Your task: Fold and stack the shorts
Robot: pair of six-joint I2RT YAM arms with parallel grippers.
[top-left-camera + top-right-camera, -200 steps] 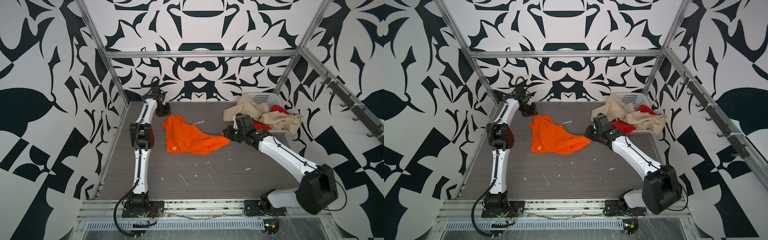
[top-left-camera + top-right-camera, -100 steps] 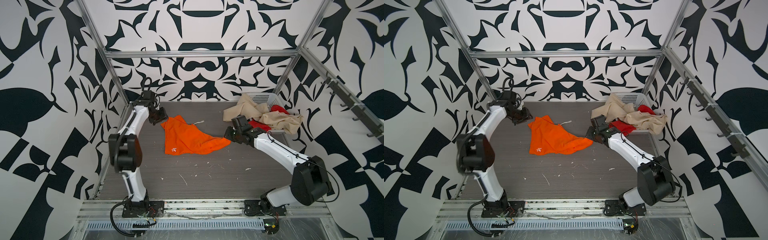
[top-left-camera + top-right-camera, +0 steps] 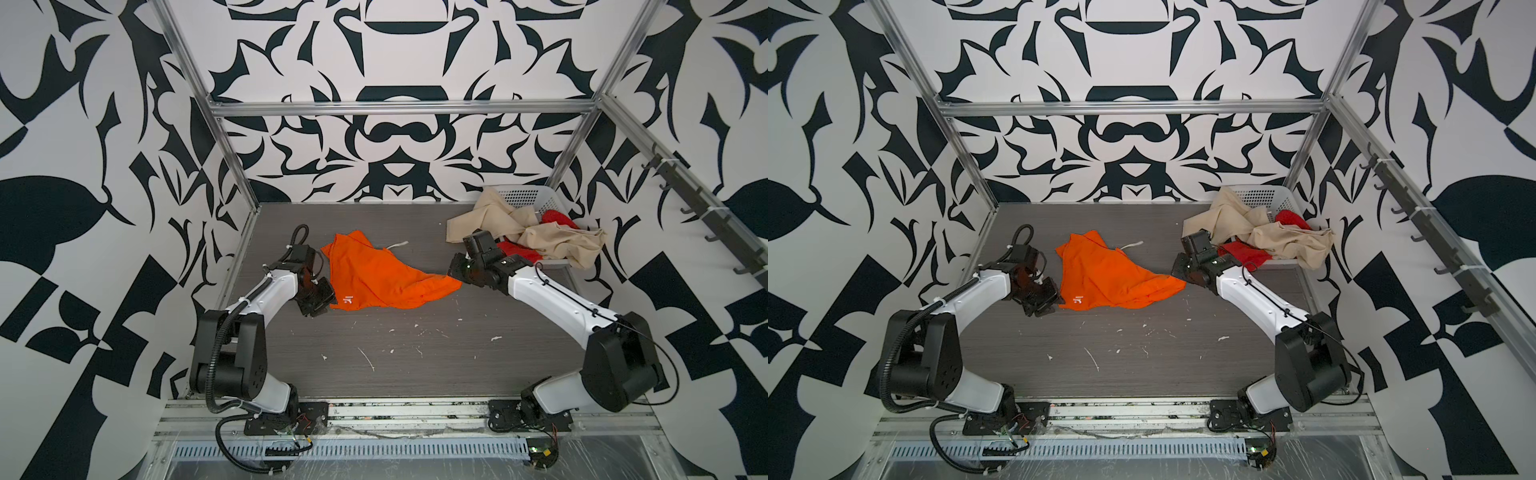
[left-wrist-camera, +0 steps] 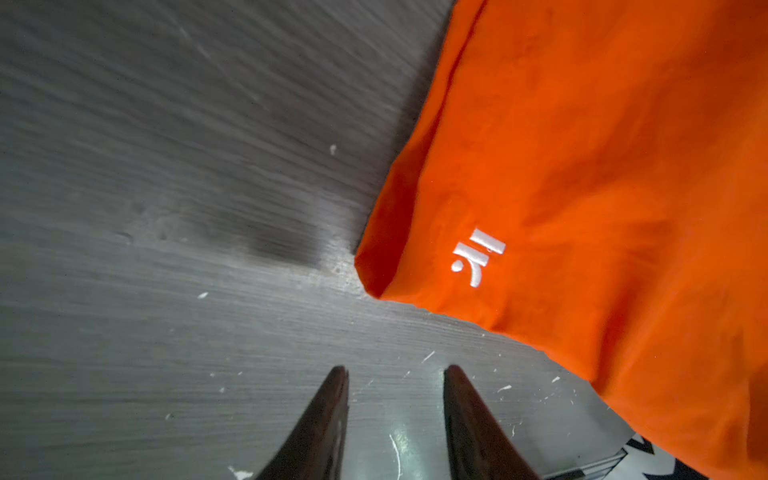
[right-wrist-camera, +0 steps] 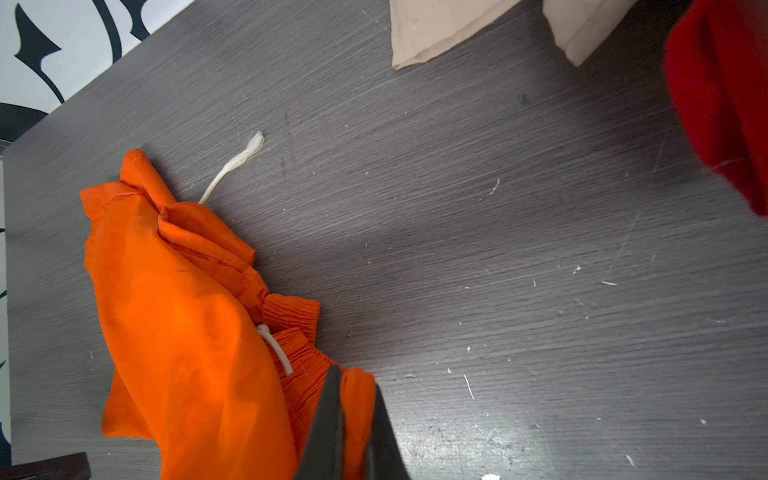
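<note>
Right wrist view: found right gripper point(image 5: 357, 380) pinched shut on waistband of orange shorts point(image 5: 178, 324). Left wrist view: found left gripper point(image 4: 395, 370) narrowly parted, empty, just beside logo point(image 4: 478, 255), a white mark with apparently no legible lettering. Found orange shorts rumpled on table point(image 3: 415, 353). Found beige shorts point(image 3: 552, 241) and red shorts point(image 3: 513, 251) heaped at basket point(image 3: 525, 196). Judged nothing folded or stacked.

Robotics lab test cell pictured. Workspace enclosed by aluminium frame point(image 3: 399, 109) and black-and-white patterned wall panels point(image 3: 399, 166). Left arm point(image 3: 268, 291) and right arm point(image 3: 552, 301), white with black joints, seen mounted on slotted rail point(image 3: 395, 409) at front of scuffed grey tabletop point(image 3: 415, 365). Corrugated cable hose point(image 3: 214, 365) and exposed wiring point(image 3: 540, 453) left visible at bases. Hook rail point(image 3: 715, 218) fixed to side wall. Orange shorts point(image 3: 374, 274) and perforated basket point(image 3: 528, 197) set on tabletop.
</note>
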